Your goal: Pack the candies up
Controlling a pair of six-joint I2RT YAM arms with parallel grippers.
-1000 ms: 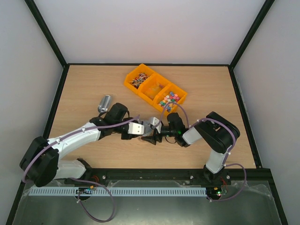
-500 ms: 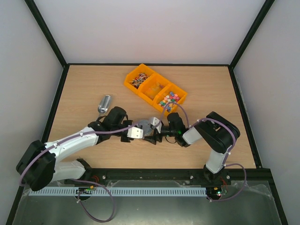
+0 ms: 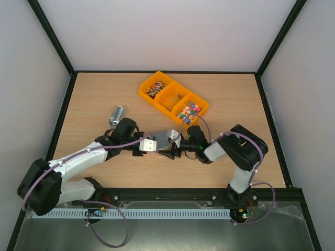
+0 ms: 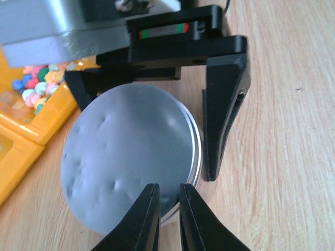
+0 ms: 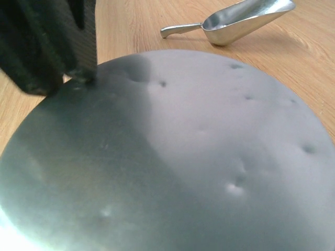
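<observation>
The candies lie in a yellow three-part tray (image 3: pixel 148 99) at the back: red-white-dark pieces (image 3: pixel 154 89), amber pieces (image 3: pixel 174 98), pastel cubes (image 3: pixel 189 110), which also show in the left wrist view (image 4: pixel 36 83). A grey round disc (image 3: pixel 164 139) is held tilted by my right gripper alone. My right gripper (image 3: pixel 172 142) straddles it, with its fingers (image 4: pixel 225 115) against the rim. The disc (image 5: pixel 183 157) fills the right wrist view and hides that gripper's own fingers. My left gripper (image 4: pixel 166 209) has its fingers nearly together over the disc's (image 4: pixel 131 157) near edge, with nothing between them.
A silver metal scoop (image 3: pixel 116 115) lies on the wooden table left of the arms, and it shows in the right wrist view (image 5: pixel 235 23). The yellow tray's edge (image 4: pixel 31 141) is just behind the disc. Black frame rails border the table.
My left gripper has drawn back a little to the left, but is still at the disc's edge. The disc shows more fully and stays with the right gripper, which has barely moved.
</observation>
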